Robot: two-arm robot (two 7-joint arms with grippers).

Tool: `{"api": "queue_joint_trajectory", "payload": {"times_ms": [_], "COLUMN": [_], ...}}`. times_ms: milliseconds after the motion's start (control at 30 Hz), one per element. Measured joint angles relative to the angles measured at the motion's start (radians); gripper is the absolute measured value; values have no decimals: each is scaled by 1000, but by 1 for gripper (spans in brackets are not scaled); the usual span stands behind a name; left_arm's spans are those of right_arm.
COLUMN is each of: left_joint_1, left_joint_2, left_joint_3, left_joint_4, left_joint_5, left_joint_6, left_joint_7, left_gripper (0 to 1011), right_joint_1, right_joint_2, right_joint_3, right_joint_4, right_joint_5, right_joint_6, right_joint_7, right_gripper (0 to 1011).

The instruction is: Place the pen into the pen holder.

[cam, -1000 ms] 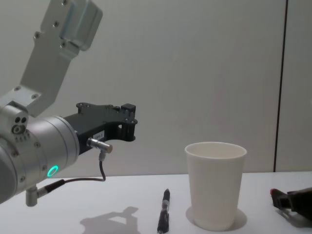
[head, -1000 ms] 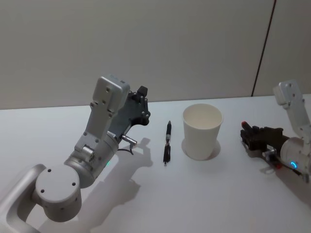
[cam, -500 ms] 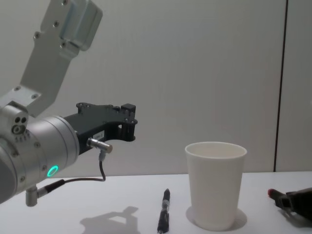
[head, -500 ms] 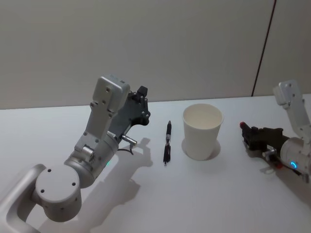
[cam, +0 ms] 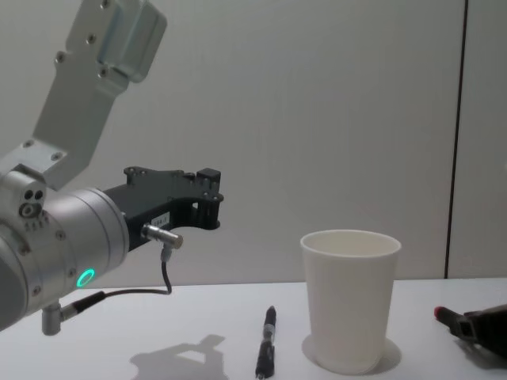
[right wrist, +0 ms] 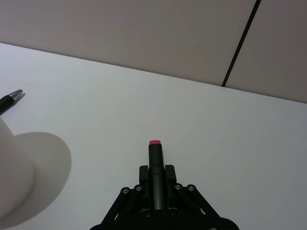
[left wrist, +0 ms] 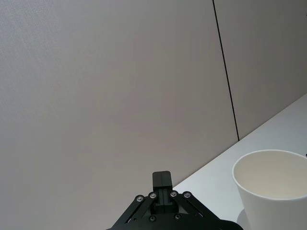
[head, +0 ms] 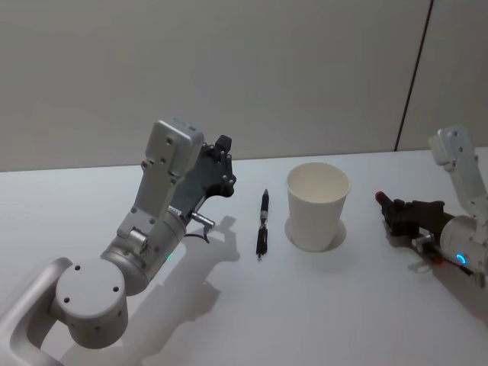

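Observation:
A black pen (head: 262,224) lies flat on the white table, just left of the pen holder (head: 317,206), an upright white paper cup (cam: 348,301) with nothing showing inside. My left gripper (head: 223,143) hangs shut and holding nothing above the table, left of the pen; the left wrist view shows the cup (left wrist: 273,191) beyond it. My right gripper (head: 391,208) rests low by the table, right of the cup, shut on a black red-tipped pen (right wrist: 155,160) that points toward the cup. The lying pen's tip (right wrist: 10,99) peeks past the cup in the right wrist view.
The white table (head: 320,305) stretches bare in front of the cup and pen. A plain wall (head: 229,69) rises behind its far edge. My left arm's bulky elbow (head: 88,301) fills the near left.
My right gripper has closed on the red-tipped pen. The left arm, the lying pen and the cup have not moved.

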Motion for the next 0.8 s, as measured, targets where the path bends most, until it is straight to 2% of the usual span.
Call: {"api": "queue_joint_trajectory", "payload": {"times_ms": [400, 800], "left_joint_1": [0, 0], "left_joint_2": [0, 0], "left_joint_3": [0, 0], "left_joint_4": [0, 0], "left_joint_5": [0, 0], "left_joint_6": [0, 0], "left_joint_7": [0, 0], "left_gripper": [0, 0], "right_joint_1": [0, 3], "right_joint_2": [0, 1], "right_joint_3": [0, 5], "right_joint_4": [1, -28], "right_joint_5": [-6, -22], "right_joint_6": [-15, -108], "right_joint_7": [0, -15], "right_gripper": [185, 185]}}
